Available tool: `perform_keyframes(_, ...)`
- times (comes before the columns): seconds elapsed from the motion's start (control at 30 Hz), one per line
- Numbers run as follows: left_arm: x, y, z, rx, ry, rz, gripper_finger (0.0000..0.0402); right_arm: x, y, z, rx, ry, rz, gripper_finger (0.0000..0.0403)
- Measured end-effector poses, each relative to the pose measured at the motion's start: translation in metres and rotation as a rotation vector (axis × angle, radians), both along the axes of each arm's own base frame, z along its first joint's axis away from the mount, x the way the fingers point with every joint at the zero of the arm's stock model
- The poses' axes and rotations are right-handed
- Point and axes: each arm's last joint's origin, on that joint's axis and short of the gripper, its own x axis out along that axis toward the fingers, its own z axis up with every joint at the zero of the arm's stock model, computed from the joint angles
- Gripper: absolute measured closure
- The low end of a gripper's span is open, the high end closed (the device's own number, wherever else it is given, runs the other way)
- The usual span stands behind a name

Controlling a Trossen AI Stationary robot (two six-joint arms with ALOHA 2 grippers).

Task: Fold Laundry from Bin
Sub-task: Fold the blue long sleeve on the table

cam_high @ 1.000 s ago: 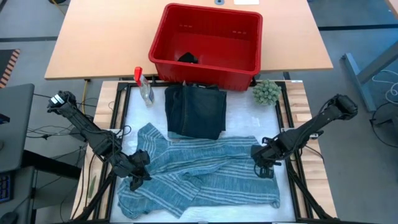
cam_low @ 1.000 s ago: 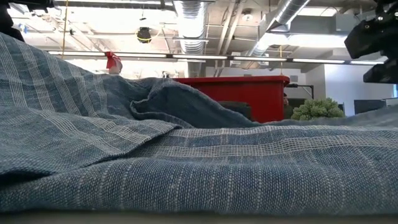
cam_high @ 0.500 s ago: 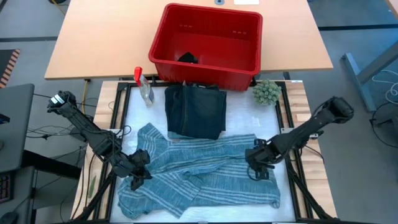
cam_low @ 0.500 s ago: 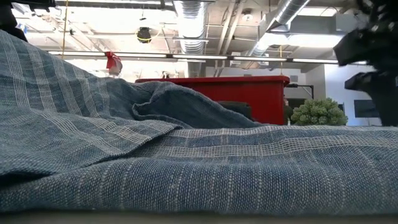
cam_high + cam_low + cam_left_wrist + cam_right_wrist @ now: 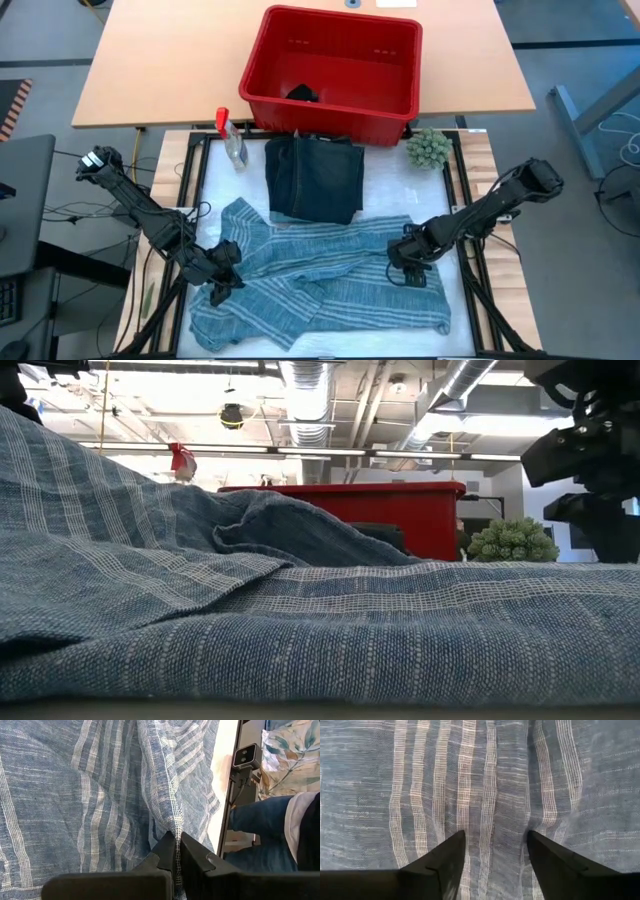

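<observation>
The left gripper [image 5: 222, 280] is clamped on the hem of the striped blue shirt [image 5: 320, 280] spread across the white mat [image 5: 400, 190], while the right gripper [image 5: 408, 268] hovers with fingers apart over its other side; I'd say it should drop straight down and pinch one layer only, level with the left. A folded dark garment [image 5: 315, 180] lies just behind, the red bin [image 5: 330, 110] beyond it holds one dark piece, and the room behind shows ceiling ducts.

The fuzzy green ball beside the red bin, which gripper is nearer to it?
Right. The right gripper sits over the striped blue cloth, on the fuzzy green ball's side; the left gripper pinches the cloth's left edge.
</observation>
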Motion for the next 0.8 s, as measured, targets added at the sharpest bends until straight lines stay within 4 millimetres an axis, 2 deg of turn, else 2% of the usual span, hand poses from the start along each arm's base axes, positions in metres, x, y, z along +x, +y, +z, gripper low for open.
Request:
perform_keyframes(0.13, 0.0, 0.0, 0.0, 0.0, 0.0, 0.0, 0.0401, -0.003, -0.001, -0.001, 0.007, 0.042, 0.004, 0.0211)
perform_keyframes(0.3, 0.0, 0.0, 0.0, 0.001, 0.0, -0.001, 0.0401, -0.009, -0.003, -0.001, -0.02, 0.104, 0.004, 0.0296)
perform_keyframes(0.47, 0.0, 0.0, -0.001, 0.006, 0.005, -0.004, 0.0401, -0.008, -0.002, -0.001, -0.007, 0.087, 0.019, 0.0376)
perform_keyframes(0.53, 0.0, 0.0, 0.0, 0.0, 0.006, -0.014, 0.0401, -0.008, -0.001, -0.001, 0.022, 0.093, 0.032, 0.0387)
perform_keyframes(0.63, -0.001, 0.0, 0.005, -0.035, -0.02, -0.03, 0.0401, -0.009, 0.0, 0.006, 0.071, 0.102, 0.042, 0.0382)
perform_keyframes(0.8, -0.004, 0.004, 0.029, -0.125, -0.21, -0.034, 0.0401, -0.012, -0.002, 0.043, 0.096, 0.085, 0.047, 0.0387)
